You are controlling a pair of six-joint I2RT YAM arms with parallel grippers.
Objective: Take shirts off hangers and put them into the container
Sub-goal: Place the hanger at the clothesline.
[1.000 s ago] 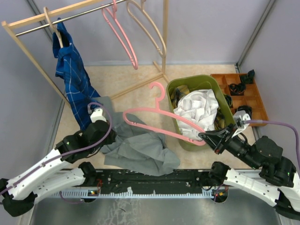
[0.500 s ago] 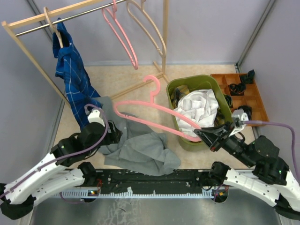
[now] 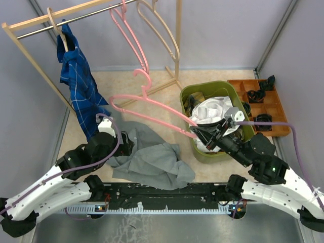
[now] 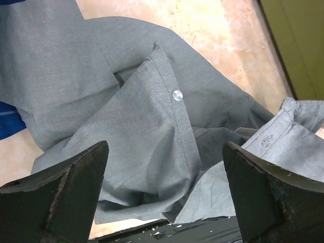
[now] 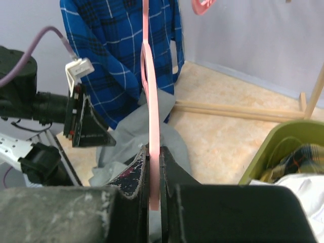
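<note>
The olive-green container (image 3: 210, 84) stands on the floor (image 3: 116, 83), and I give every place from it. Inside it lies the white shirt (image 3: 212, 109), crumpled, and at its far-left side a piece of the plaid shirt (image 3: 194, 104) shows.

The right gripper (image 3: 199, 134) is at the near-left corner of the container, just over the rim. It is clenched on one end of a pink hanger (image 5: 153, 126); in the right wrist view the thin pink bar sits tightly between the two closed fingers. This hanger is bare and reaches away from the container to the left, in the air.

The grey shirt (image 3: 149, 157) lies in a heap on the floor at the near-left of the container, close to it but outside. The left gripper (image 4: 164, 152) hovers above this shirt, on the side away from the container. Its fingers are spread wide and grasp nothing; the cloth is below them.

Well to the far-left of the container, the blue shirt (image 3: 76, 83) hangs on a pale hanger (image 3: 54, 23) from the rack (image 3: 30, 21). A second pink hanger (image 3: 127, 43) and a bare pale hanger (image 3: 175, 52) hang on the same rod, to the far-left of the container. An orange tray (image 3: 281, 121) is just beside the container on its right.
</note>
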